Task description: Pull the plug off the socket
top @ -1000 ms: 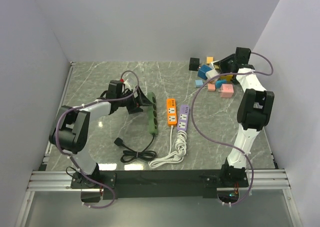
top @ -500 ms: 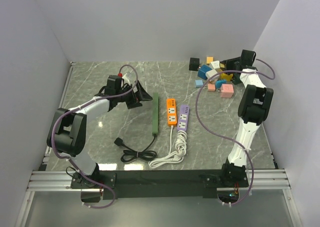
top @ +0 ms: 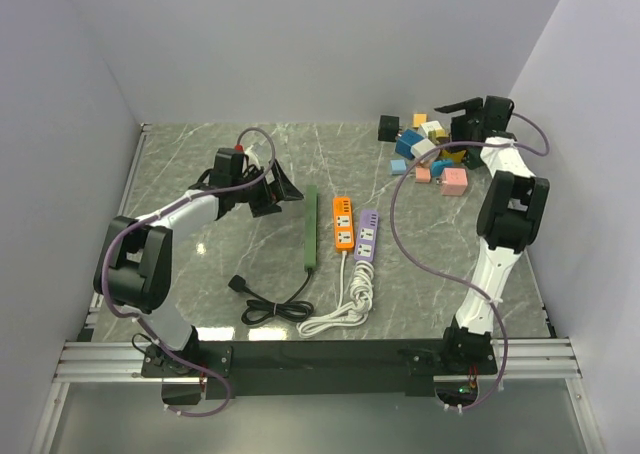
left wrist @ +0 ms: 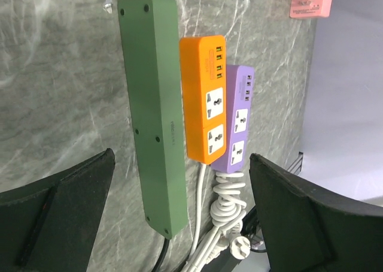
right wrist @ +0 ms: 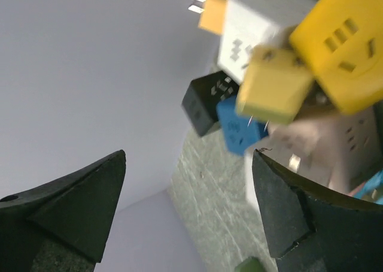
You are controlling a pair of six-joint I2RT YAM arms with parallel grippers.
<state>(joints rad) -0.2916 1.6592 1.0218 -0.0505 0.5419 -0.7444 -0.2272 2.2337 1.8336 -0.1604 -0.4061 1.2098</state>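
The green socket strip point(top: 311, 226) stands on its long edge mid-table. Its plain back point(left wrist: 152, 116) faces my left gripper point(top: 283, 192), and its socket face is hidden. That gripper point(left wrist: 181, 158) is open and empty, just left of the strip and apart from it. My right gripper point(top: 452, 117) is open above the plug pile at the back right. In the right wrist view a small yellow plug point(right wrist: 275, 83) appears blurred, loose beyond the wide jaws of the right gripper point(right wrist: 189, 155).
Orange point(top: 343, 223) and purple point(top: 366, 236) strips lie right of the green one, with coiled white cable point(top: 348, 309) in front. A black cord and plug point(top: 238, 285) lie front left. The pile holds yellow point(right wrist: 344, 50), white point(right wrist: 257, 23), black point(right wrist: 206, 101), blue point(right wrist: 239, 128) and pink point(top: 453, 181) adapters.
My left gripper rose a little beside the green strip, and the strip tipped onto its edge. My right gripper swung over the pile and opened wide.
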